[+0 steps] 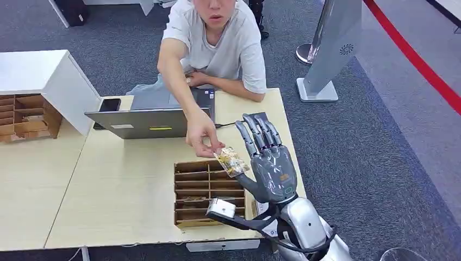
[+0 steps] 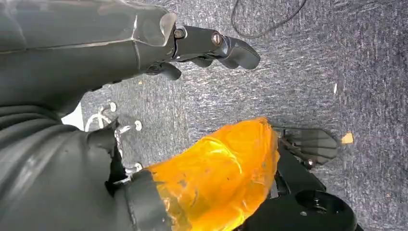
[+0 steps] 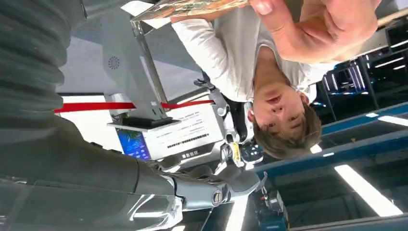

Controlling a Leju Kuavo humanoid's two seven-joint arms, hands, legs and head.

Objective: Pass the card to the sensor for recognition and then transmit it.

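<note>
Here we find our right hand (image 1: 270, 163) raised over the right end of the pale wooden table (image 1: 119, 190), palm up and fingers (image 1: 258, 133) stretched forward and apart; the small glossy card with a yellowish printed face (image 1: 231, 161) sits at the thumb side of that hand, just above the brown slotted cardboard organiser (image 1: 209, 190); we judge it to be at most resting against our thumb, though the contact itself is too small to make out. The person's hand (image 1: 202, 133) reaches across from behind the grey open laptop (image 1: 149, 119) and has its fingertips on the far edge of the same card, so only the person appears to hold it; in the right wrist view the card (image 3: 190, 7) shows edge-on with the person's fingers (image 3: 308, 24) closed over it. We read this as the hand-over stage of the task; our open hand is held high and outward, likely so that it can take the card easily. Our left hand (image 2: 207, 45) hangs over dark grey carpet (image 2: 288, 86); its fingers are extended and hold nothing. The person letting go too early could drop the card into the organiser's slots.
</note>
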